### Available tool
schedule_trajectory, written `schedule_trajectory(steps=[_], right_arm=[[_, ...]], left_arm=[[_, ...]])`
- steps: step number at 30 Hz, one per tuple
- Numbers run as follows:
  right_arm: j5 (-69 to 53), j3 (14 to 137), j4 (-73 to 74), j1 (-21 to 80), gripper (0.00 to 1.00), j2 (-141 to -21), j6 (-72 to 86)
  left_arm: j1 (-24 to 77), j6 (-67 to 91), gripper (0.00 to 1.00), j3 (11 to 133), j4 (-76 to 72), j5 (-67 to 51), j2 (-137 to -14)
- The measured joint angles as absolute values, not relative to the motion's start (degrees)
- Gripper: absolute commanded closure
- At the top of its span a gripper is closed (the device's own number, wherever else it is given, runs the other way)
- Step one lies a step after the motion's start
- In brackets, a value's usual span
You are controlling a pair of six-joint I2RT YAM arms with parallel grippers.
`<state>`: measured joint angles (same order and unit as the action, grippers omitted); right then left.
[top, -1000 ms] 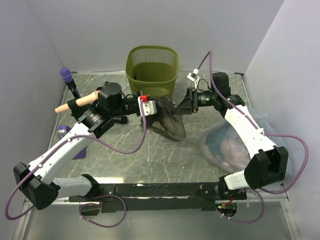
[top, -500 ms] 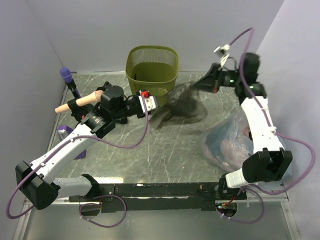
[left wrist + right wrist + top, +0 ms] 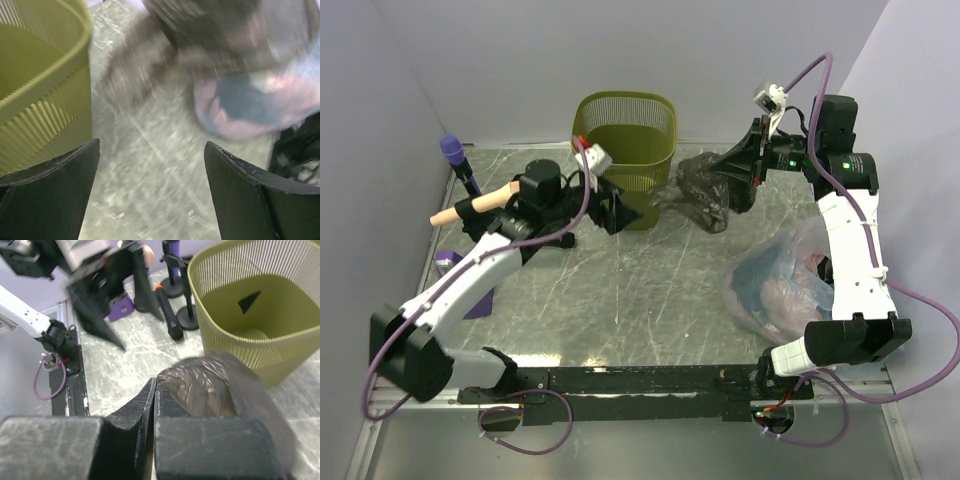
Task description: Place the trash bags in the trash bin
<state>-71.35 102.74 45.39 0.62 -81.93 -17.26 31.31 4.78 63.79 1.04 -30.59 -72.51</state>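
The trash bin (image 3: 625, 135) is an olive-green slatted basket at the back of the table, also in the left wrist view (image 3: 40, 85) and the right wrist view (image 3: 250, 305). A dark crinkly trash bag (image 3: 700, 195) hangs bunched just right of the bin. My right gripper (image 3: 718, 168) is shut on its upper edge; the right wrist view shows the jaws (image 3: 155, 385) pressed together with the bag (image 3: 220, 390) draped beside them. My left gripper (image 3: 625, 212) stands open and empty in front of the bin, its fingertips (image 3: 60, 190) wide apart over bare table.
A clear bluish bag (image 3: 780, 285) with pink and blue contents lies at the right; it shows as a blur in the left wrist view (image 3: 245, 105). At the left edge stand a purple-headed microphone (image 3: 453, 152), a flesh-coloured handle (image 3: 480, 205) and a purple piece (image 3: 450, 262).
My left gripper let go of the trash bag and opened, turning toward the bin. My right gripper shut on the bag and carried it up and to the right of the bin.
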Motion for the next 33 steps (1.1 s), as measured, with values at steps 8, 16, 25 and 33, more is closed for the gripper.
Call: schedule_trajectory(steps=[8,16,25,33], right_arm=[[-69.06,102.19,49.36,1.15,1.0,-80.31,-21.37],[-68.42,97.69,49.39,1.37,1.0,-76.58,-22.2],[-63.13,93.49,49.32,1.34,1.0,-76.18,-22.87],[-38.57,101.91,41.39,1.17,1.0,-78.56,-21.98]], left_arm=[[27.57,18.87,0.02,67.05,-3.42,-38.39,-82.91],[27.57,23.73,0.6,69.89,-5.17,-49.3,-89.86],[26.96,23.11,0.99,79.0,-1.78,-58.83,-96.14],[24.16,15.0,0.99,97.69,3.79,-39.09,-94.91]])
